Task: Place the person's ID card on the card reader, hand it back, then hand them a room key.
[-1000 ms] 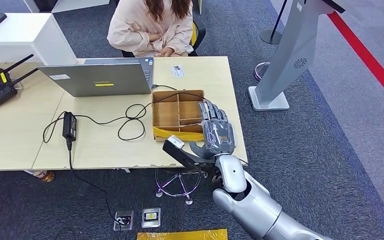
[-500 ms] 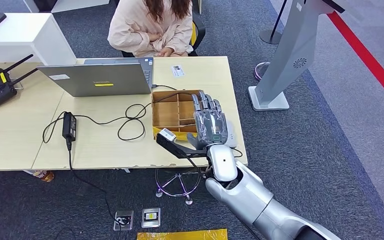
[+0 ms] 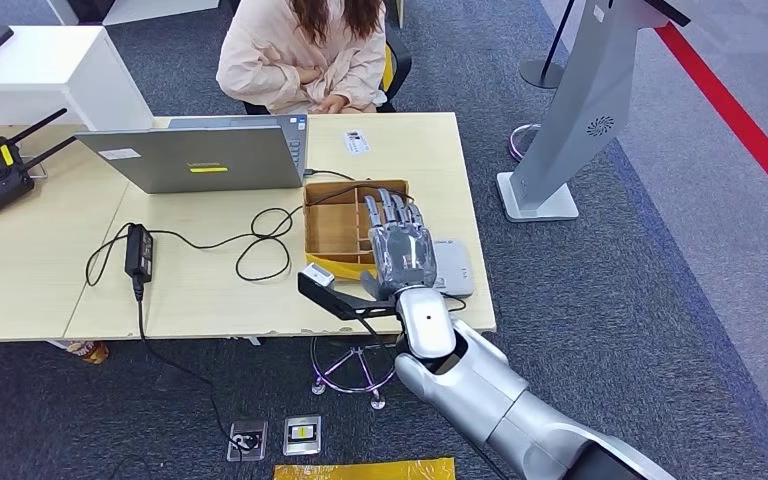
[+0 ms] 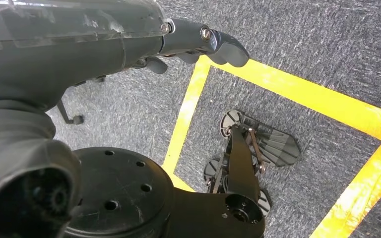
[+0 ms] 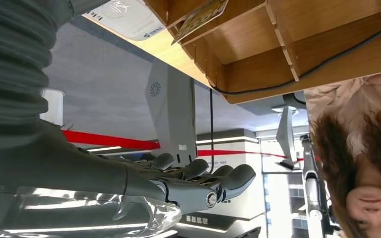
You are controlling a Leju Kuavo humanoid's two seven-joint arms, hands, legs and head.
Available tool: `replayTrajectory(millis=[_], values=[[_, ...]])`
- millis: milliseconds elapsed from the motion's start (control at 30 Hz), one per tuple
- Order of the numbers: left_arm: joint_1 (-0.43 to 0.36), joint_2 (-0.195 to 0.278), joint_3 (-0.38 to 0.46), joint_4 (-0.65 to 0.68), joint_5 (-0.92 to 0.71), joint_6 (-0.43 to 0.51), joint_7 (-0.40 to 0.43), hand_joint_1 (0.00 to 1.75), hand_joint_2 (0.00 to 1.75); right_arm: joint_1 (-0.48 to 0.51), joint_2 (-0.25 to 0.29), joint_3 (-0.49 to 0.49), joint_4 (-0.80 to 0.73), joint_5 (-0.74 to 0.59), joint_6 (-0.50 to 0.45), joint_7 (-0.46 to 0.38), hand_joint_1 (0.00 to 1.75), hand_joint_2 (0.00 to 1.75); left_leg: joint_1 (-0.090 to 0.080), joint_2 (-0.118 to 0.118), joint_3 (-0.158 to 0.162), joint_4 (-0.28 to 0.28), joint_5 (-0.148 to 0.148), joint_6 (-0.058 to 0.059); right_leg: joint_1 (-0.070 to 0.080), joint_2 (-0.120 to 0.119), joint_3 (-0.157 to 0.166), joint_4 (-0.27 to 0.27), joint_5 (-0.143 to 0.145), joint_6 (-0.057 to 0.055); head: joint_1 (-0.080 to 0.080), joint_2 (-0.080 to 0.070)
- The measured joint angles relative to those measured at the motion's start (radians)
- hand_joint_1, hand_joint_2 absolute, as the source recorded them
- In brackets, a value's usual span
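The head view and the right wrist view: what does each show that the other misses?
The head view alone shows the laptop and the ID card lying on the table. The right wrist view alone looks under the right hand at its spread, empty fingers. Both show the wooden box, the white card reader, the grey kiosk and the seated person.

The light wooden worktop [image 3: 210, 290] carries an open grey laptop [image 3: 200, 155] at 12 o'clock. A black power adapter [image 3: 139, 250] with looped cable [image 3: 260, 240] lies at centre. A divided cardboard tray [image 3: 345, 225] sits at 3 o'clock, a white card reader [image 3: 452, 267] just beside it. A small card [image 3: 356, 142] lies at 1 o'clock.
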Motion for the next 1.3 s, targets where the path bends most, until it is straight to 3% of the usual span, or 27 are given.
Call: replayTrajectory(millis=[533,1300], values=[[0.0,-0.005,0.0,0.0,0.009,-0.002,-0.001,0.0,0.0,-0.042,0.057,0.02,0.114,0.066,-0.004,0.002,0.0,1.75,0.0,0.0,0.0,0.0,0.0,0.0,0.0,0.0,0.0,0.0,0.0,0.0,0.0,0.0],[0.0,-0.006,0.001,0.0,0.017,0.001,-0.002,0.0,0.0,-0.085,0.056,0.03,0.21,0.097,0.06,0.012,0.0,1.75,0.0,0.0,0.0,0.0,0.0,0.0,0.0,0.0,0.0,0.0,0.0,0.0,0.0,0.0]])
